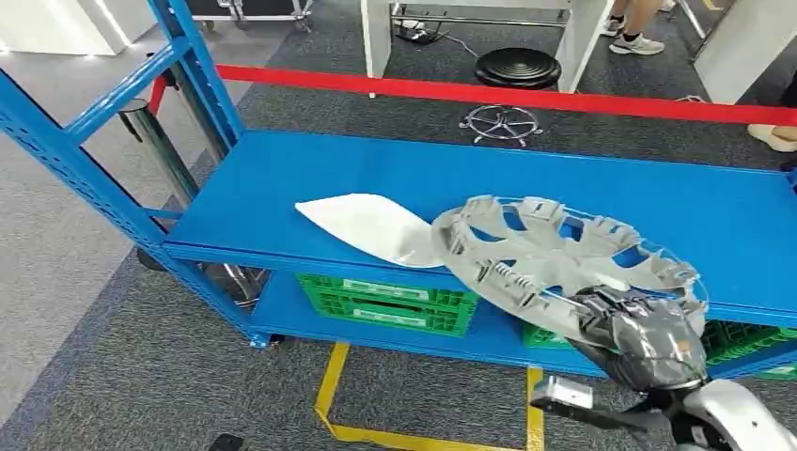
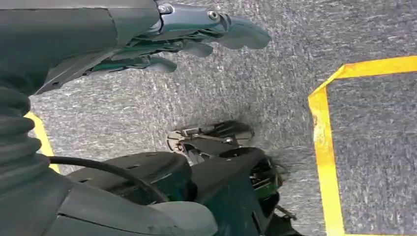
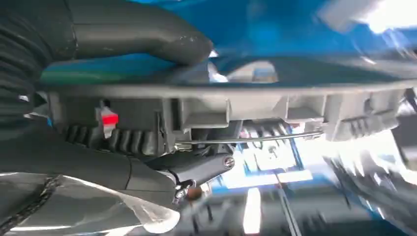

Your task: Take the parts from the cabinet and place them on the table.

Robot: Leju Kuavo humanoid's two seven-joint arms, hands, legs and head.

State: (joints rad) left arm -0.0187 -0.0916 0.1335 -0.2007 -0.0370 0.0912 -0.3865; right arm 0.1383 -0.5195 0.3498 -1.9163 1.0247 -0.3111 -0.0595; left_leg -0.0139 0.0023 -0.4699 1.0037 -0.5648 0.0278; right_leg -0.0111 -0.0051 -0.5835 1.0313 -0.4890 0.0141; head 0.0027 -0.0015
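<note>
Green crates point(image 1: 390, 303) under blue shelf point(image 1: 601, 193) — contents unclear; right hand point(image 1: 628, 324) grips hubcap point(image 1: 554, 256).

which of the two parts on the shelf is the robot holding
The grey hubcap: the right hand grips its rim. The white part lies beside it, untouched.

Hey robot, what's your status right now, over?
Right hand grips grey plastic wheel cover at blue shelf edge. Left hand hangs empty over carpet. White curved panel lies beside cover.
</note>
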